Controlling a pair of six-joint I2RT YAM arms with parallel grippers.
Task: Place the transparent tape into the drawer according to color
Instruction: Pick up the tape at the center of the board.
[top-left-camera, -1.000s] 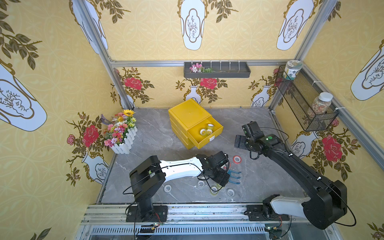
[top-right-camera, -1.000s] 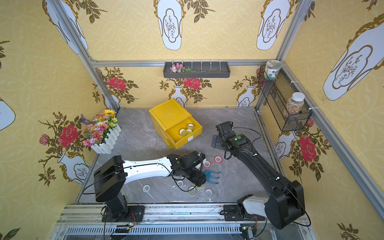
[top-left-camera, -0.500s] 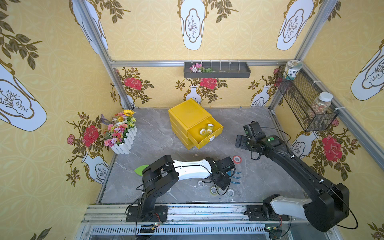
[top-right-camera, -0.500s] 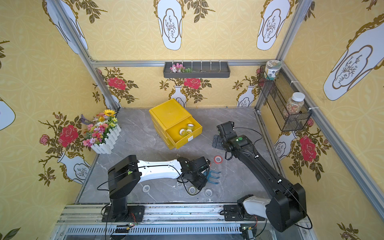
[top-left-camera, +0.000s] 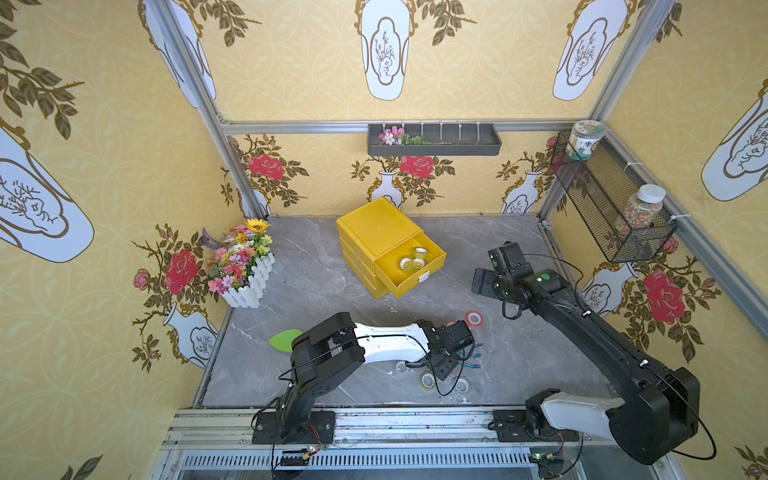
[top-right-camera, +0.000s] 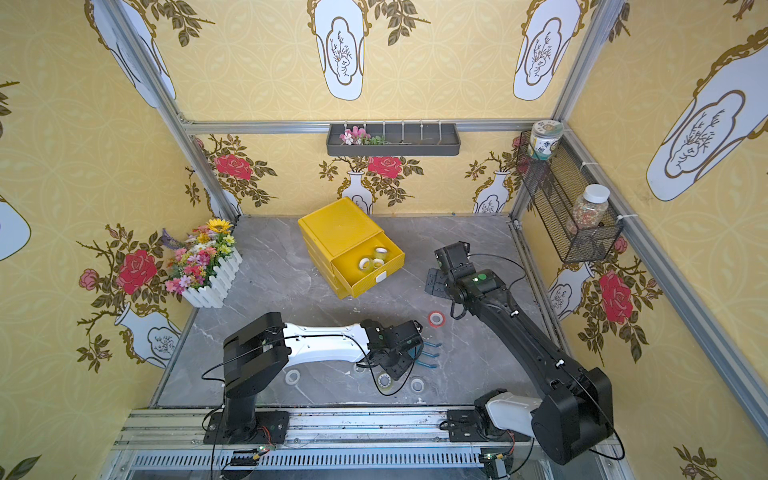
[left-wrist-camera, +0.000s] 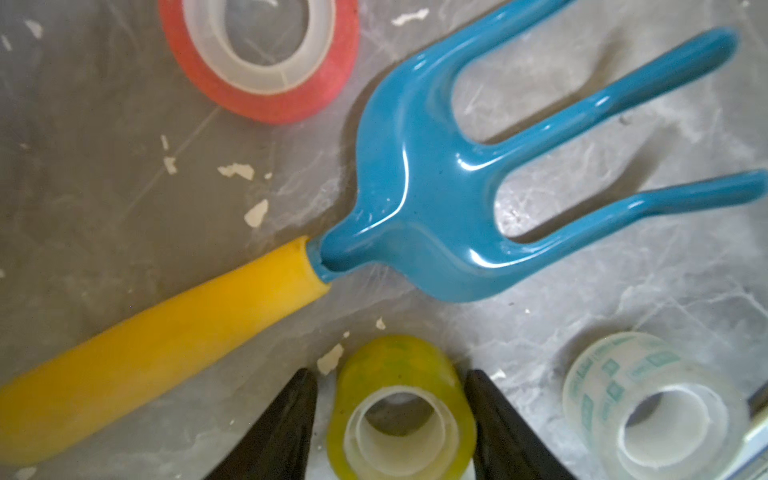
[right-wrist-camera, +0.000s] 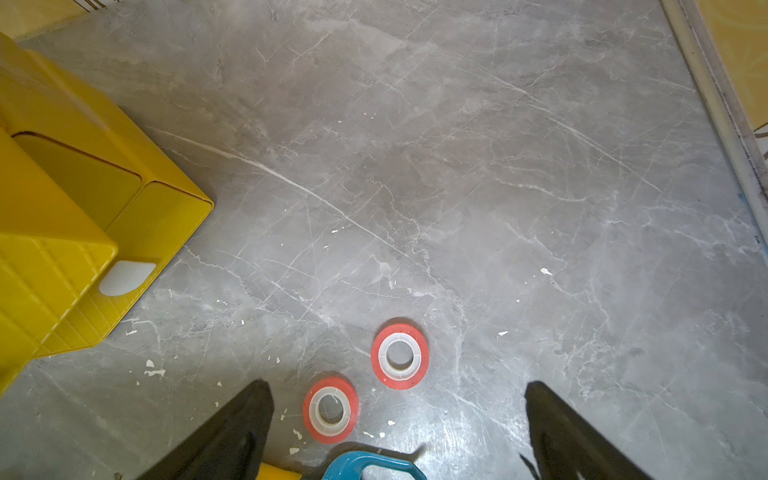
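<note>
black fingers (left-wrist-camera: 286, 428) of the left gripper (left-wrist-camera: 390, 372) are closed in on a yellow-green roll (left-wrist-camera: 415, 357), one on each side. the roll sits on the grey table (left-wrist-camera: 104, 166) (not lifted yet, i think). just beside it lie the blue rake (left-wrist-camera: 415, 187) and a clear roll (left-wrist-camera: 602, 374). the right gripper (right-wrist-camera: 399, 395) hangs wide open with nothing in it, above two red rolls (right-wrist-camera: 420, 357). three yellow-green rolls (top-left-camera: 406, 263) already lie in the open top drawer (top-left-camera: 415, 286). the red and clear ones are not put away, and the two lower drawers (top-left-camera: 360, 272) look shut.
</note>
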